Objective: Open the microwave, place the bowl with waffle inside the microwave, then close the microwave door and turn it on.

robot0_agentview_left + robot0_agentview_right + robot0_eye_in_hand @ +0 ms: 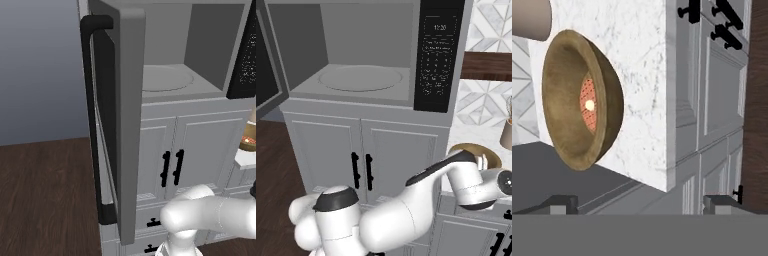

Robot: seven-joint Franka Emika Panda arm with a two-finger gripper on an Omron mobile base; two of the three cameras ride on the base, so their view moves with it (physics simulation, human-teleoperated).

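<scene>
The microwave door (122, 120) stands swung wide to the left of the microwave (363, 50), its long black handle (92, 120) facing outward, so the first step of the task looks done. Inside the microwave the round turntable (360, 78) lies bare; nothing has been placed in the cavity. The black control panel (437, 55) sits on the right side of the microwave, with no sign that it has been used.

The bowl (579, 100) rests on the white marble counter (637, 75) to the right of the microwave and lower than its cavity, near the counter's front edge. In the hand view the waffle (588, 105) shows as an orange gridded disc with a pale spot at the bottom of the bowl. In the right base view the bowl (476, 152) shows just behind the arm's wrist.

The gripper (639, 202) is spread wide, its two dark tips well apart and holding nothing; it faces the bowl from the front of the counter and is not touching it.

By my reading, the work is at the reach for the bowl. Left to do: grasp the bowl, lift it into the microwave onto the turntable, shut the door and press the start control.
</scene>
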